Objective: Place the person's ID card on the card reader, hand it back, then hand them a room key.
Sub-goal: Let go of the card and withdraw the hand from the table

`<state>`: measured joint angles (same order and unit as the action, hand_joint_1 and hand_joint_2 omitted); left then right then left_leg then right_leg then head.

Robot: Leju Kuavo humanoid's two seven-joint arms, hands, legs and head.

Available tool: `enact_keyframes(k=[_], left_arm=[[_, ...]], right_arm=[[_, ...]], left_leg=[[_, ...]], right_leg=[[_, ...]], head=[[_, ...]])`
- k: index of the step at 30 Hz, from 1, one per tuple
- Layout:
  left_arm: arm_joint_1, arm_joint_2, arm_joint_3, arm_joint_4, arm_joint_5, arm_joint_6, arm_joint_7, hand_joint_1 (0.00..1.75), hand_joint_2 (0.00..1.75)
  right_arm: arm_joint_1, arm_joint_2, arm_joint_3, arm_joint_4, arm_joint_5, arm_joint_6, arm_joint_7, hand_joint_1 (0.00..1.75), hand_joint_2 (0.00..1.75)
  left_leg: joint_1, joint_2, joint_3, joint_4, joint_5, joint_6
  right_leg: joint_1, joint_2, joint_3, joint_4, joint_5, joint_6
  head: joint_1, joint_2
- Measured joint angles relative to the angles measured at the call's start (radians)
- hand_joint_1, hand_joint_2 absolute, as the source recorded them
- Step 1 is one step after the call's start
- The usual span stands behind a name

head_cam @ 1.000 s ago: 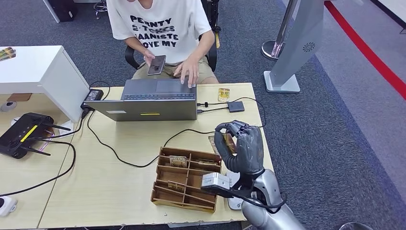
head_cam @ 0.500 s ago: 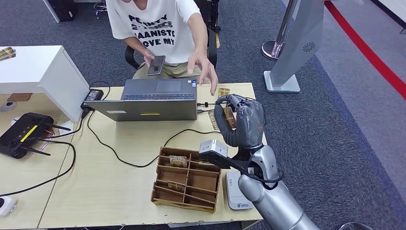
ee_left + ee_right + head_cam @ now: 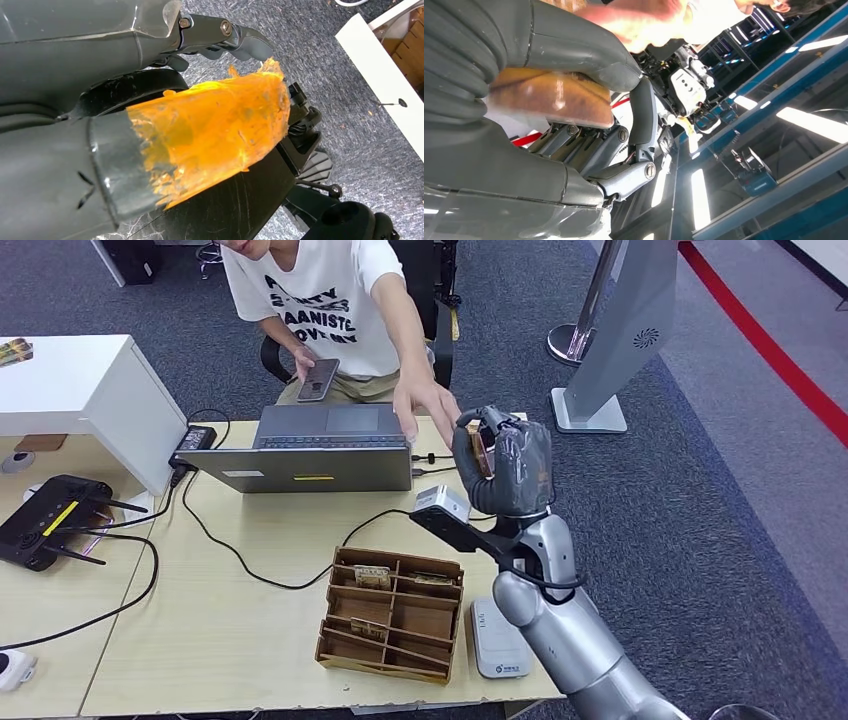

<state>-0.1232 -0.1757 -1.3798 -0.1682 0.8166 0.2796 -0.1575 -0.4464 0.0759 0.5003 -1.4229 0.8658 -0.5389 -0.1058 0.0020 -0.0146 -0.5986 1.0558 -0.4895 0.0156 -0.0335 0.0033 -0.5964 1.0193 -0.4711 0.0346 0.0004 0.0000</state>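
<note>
While the right robot hand (image 3: 500, 472) holds a card (image 3: 478, 452) up over the far edge of the tabletop (image 3: 250, 640), a hand-over is under way.

Its fingers are closed round the card, seen in the right wrist view as a tan slab (image 3: 556, 97) pinched under the thumb, and the person's hand (image 3: 428, 410) reaches across and is touching or almost touching it. Whether this is the ID card going back or a room key going out cannot be told from the pictures. The white card reader (image 3: 497, 640) lies bare near the front edge, just beside the wooden key tray (image 3: 392, 615), so the reading step looks finished. By my judgement the release to the person is still to come. The left robot hand (image 3: 150, 145) hangs by the floor; it is spread open.
</note>
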Motion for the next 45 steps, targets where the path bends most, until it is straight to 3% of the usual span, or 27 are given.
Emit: enact_keyframes(k=[2, 3, 20, 24, 27, 31, 36, 45], left_arm=[[0.000, 0.000, 0.000, 0.000, -0.001, 0.000, 0.000, 0.00, 0.00], [0.000, 0.000, 0.000, 0.000, -0.001, 0.000, 0.000, 0.00, 0.00], [0.000, 0.000, 0.000, 0.000, 0.003, 0.002, -0.003, 0.00, 0.00], [0.005, 0.000, 0.000, 0.000, 0.017, 0.010, -0.022, 0.00, 0.00], [0.012, 0.000, 0.000, 0.000, 0.035, 0.025, -0.049, 0.00, 0.00], [0.015, 0.000, 0.000, 0.000, 0.057, 0.047, -0.080, 0.00, 0.00], [0.017, -0.005, 0.003, 0.000, 0.077, 0.091, -0.095, 0.00, 0.00], [0.018, -0.006, 0.009, 0.001, 0.082, 0.102, -0.085, 0.00, 0.00]], right_arm=[[-0.001, 0.003, -0.002, 0.007, 0.003, 0.000, 0.000, 0.30, 1.75], [-0.001, 0.004, -0.002, 0.010, 0.004, 0.000, 0.001, 0.00, 1.75], [0.003, 0.017, 0.000, 0.037, 0.003, 0.017, -0.003, 0.00, 1.75], [0.049, 0.021, 0.002, -0.004, -0.130, 0.033, -0.070, 0.00, 1.75], [0.105, 0.021, 0.005, -0.058, -0.357, 0.106, -0.142, 0.00, 1.75], [0.196, 0.013, 0.006, -0.136, -0.688, 0.272, -0.226, 0.00, 0.00], [0.312, -0.035, 0.006, -0.215, -0.960, 0.499, -0.282, 0.00, 0.00], [0.421, -0.112, -0.003, -0.245, -1.240, 0.881, -0.321, 0.00, 0.00]], left_leg=[[0.000, 0.000, 0.000, 0.000, 0.000, 0.000], [0.000, 0.000, 0.000, 0.000, 0.000, 0.000], [0.000, -0.001, 0.000, 0.000, 0.000, 0.000], [0.000, -0.001, 0.000, 0.000, 0.000, 0.000], [0.000, -0.001, 0.000, 0.000, 0.000, 0.000], [0.000, 0.000, -0.001, 0.000, -0.001, 0.000], [0.000, 0.000, -0.001, 0.000, -0.001, 0.000], [0.000, 0.000, -0.001, 0.000, -0.001, 0.000]], right_leg=[[0.000, 0.000, 0.000, 0.000, 0.000, 0.000], [0.000, 0.000, 0.000, 0.000, 0.000, 0.000], [0.000, 0.000, 0.000, 0.000, 0.000, 0.000], [0.000, -0.001, 0.000, 0.000, 0.000, 0.000], [0.000, -0.001, 0.000, 0.000, -0.001, 0.000], [0.000, -0.001, -0.001, 0.000, -0.001, 0.000], [0.000, -0.001, -0.001, -0.001, -0.001, 0.001], [0.000, 0.000, -0.001, -0.001, -0.001, 0.001]], head=[[0.000, 0.000], [0.000, 0.000], [0.000, 0.000], [0.000, 0.000], [0.000, 0.000], [0.000, 0.000], [0.000, 0.000], [0.000, 0.000]])
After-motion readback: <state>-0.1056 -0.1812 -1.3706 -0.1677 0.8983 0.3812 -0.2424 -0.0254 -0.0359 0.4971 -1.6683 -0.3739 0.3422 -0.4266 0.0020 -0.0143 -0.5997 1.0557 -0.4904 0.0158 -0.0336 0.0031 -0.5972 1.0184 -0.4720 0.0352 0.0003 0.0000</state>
